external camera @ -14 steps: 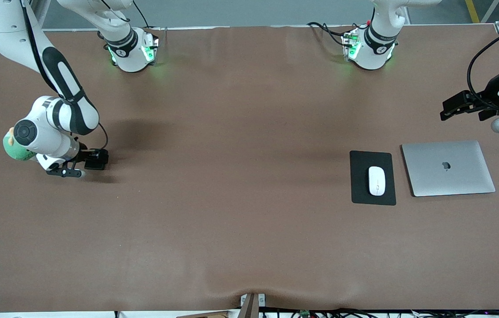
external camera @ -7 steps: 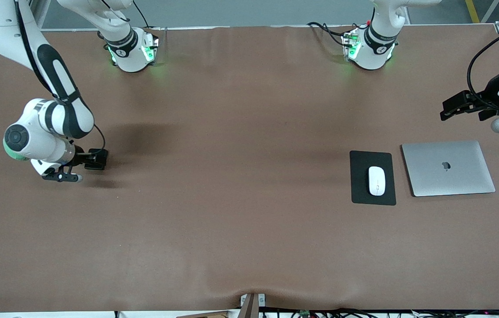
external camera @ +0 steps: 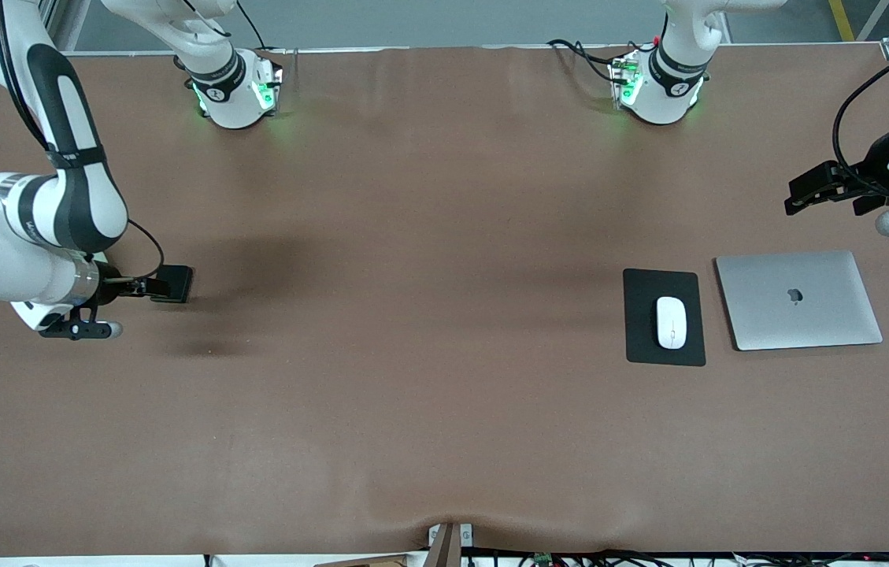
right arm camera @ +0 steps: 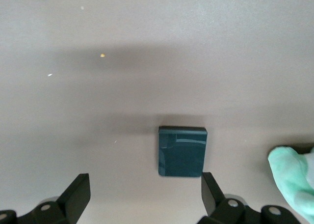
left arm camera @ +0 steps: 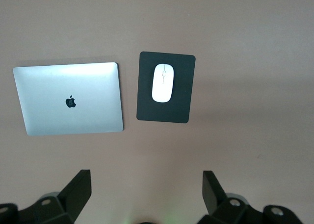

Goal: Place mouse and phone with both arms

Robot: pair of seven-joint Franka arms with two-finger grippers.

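The white mouse (external camera: 672, 321) lies on a black mouse pad (external camera: 664, 287) toward the left arm's end of the table; it also shows in the left wrist view (left arm camera: 163, 82). The phone (external camera: 172, 283), a small black slab, lies flat on the table toward the right arm's end, and shows dark and glossy in the right wrist view (right arm camera: 182, 151). My right gripper (external camera: 135, 288) is open and empty just beside the phone, clear of it (right arm camera: 144, 194). My left gripper (external camera: 810, 191) (left arm camera: 147, 192) is open and empty, waiting in the air above the table's end near the laptop.
A closed silver laptop (external camera: 798, 299) lies beside the mouse pad, at the left arm's end. A pale green soft object (right arm camera: 292, 177) sits close to the phone under the right arm. The brown table cover (external camera: 413, 354) spreads wide between the two groups.
My right arm has drawn back from the phone toward its end of the table and risen. The phone has stayed where it lay. The left arm has not moved.
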